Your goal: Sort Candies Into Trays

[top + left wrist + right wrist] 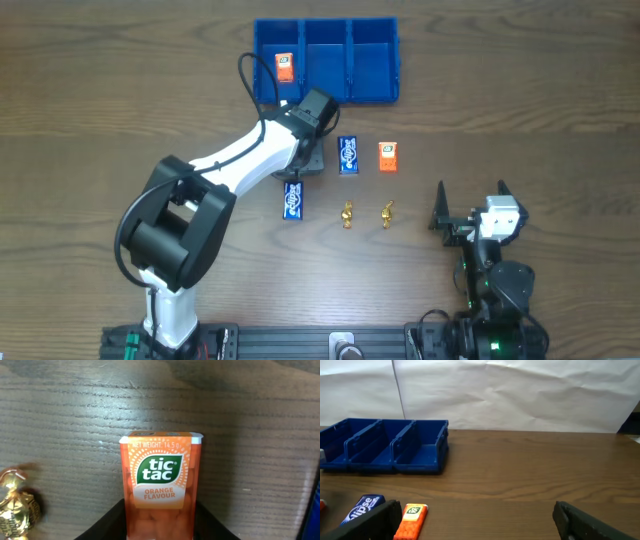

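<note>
Tabletop (540,120) — left tool (160,521) tight on box (160,475)

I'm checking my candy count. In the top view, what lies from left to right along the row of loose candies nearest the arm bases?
blue packet → gold-wrapped candy → second gold-wrapped candy

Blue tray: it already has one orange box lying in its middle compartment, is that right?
Not quite. The blue tray does hold one orange box, but it lies in the end compartment at the picture's left, not the middle one. The top view shows this.
</note>
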Robot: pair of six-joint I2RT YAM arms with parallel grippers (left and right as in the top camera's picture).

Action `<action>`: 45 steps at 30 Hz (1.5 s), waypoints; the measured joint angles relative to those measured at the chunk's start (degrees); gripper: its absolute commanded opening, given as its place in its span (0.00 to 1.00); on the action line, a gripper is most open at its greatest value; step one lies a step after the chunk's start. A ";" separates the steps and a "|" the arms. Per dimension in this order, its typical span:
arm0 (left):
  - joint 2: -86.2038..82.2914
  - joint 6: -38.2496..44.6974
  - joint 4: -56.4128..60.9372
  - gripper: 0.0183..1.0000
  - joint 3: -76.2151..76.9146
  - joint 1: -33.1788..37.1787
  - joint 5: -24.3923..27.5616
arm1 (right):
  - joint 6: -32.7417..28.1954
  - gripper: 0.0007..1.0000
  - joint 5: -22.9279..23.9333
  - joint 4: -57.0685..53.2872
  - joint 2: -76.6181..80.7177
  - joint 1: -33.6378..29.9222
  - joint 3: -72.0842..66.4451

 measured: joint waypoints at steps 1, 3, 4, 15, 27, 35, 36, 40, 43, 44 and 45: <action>0.07 -0.02 0.09 0.31 0.00 0.00 -0.02 | 0.00 1.00 0.00 0.00 0.00 -0.02 0.00; 0.07 -0.15 0.22 0.31 0.00 0.00 -0.02 | 0.00 1.00 0.02 0.00 0.00 -0.02 0.00; 0.07 -0.11 0.24 0.31 0.00 0.00 0.00 | 0.00 1.00 0.00 0.00 0.00 -0.02 0.00; -14.49 5.38 -11.87 0.32 22.40 5.51 -6.25 | 0.00 1.00 0.00 0.00 0.00 0.00 0.00; 20.74 10.67 -23.56 0.50 58.38 13.31 -0.28 | 0.09 1.00 0.02 0.00 0.00 -0.02 0.00; 20.74 10.56 -23.87 0.92 61.55 13.31 -0.02 | 0.11 1.00 0.00 0.00 0.00 -0.02 0.00; 20.72 10.43 -25.44 0.92 63.08 12.98 -0.07 | 0.11 1.00 0.00 -0.02 0.00 -0.02 0.00; 17.84 5.97 -33.18 0.92 64.32 2.45 -2.12 | 0.11 1.00 0.00 0.00 0.00 -0.02 0.00; 16.20 1.25 -34.32 0.92 63.23 -8.39 -2.21 | 0.11 1.00 0.00 0.00 0.00 -0.02 0.00; 15.85 -0.79 -34.03 0.91 61.42 -11.02 -2.12 | 0.11 1.00 0.00 0.02 0.00 -0.02 0.00; 15.26 -3.06 -33.57 0.92 57.99 -12.63 -1.55 | 0.11 1.00 0.00 -0.02 0.00 0.00 0.00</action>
